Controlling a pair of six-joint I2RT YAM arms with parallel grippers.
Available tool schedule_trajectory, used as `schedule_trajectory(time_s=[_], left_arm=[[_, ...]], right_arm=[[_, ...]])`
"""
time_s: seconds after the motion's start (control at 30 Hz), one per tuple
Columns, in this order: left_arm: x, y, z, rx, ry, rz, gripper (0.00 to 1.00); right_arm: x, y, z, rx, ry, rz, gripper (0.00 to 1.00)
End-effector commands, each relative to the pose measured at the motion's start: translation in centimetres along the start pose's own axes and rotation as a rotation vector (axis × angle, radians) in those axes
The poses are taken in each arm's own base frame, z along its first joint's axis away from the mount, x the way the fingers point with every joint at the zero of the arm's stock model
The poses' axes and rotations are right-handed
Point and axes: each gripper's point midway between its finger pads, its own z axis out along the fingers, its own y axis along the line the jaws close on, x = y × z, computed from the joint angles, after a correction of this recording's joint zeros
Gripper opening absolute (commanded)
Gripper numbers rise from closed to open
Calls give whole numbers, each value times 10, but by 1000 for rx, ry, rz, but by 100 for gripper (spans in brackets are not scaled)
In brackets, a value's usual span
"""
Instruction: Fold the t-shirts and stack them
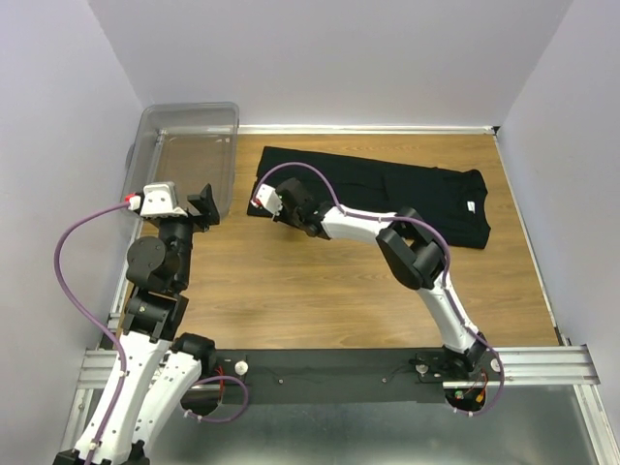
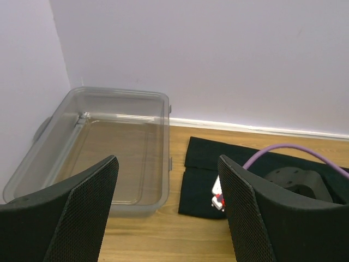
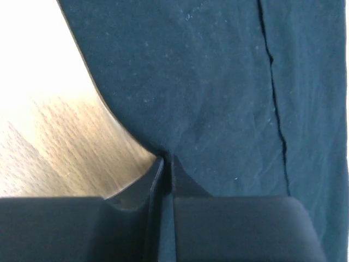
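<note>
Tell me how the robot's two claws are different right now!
The left gripper is wide open and holds nothing; the right gripper is shut, pinching the edge of the black t-shirt. The left gripper is beside the clear bin; the right gripper is down on the shirt. Both have two black fingers.

Near-left hem of the t-shirt (image 1: pixel 407 186) behind the right arm (image 1: pixel 351 223), overhead

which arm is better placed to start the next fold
Right. The right gripper is pinched shut on an edge of the t-shirt; the left gripper hangs open by the clear bin, off the cloth.
</note>
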Motion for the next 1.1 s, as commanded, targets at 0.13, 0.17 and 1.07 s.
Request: schedule_trajectory(time_s=[0.13, 0.17, 1.07], left_arm=[[-6, 0, 0, 9, -25, 16, 81], [-5, -4, 1, 29, -22, 18, 82], [305, -289, 154, 924, 932, 12, 76]], right_arm=[[7, 65, -53, -311, -92, -58, 1], [6, 78, -67, -365, -117, -93, 0], [247, -142, -265, 17, -32, 1004, 80]])
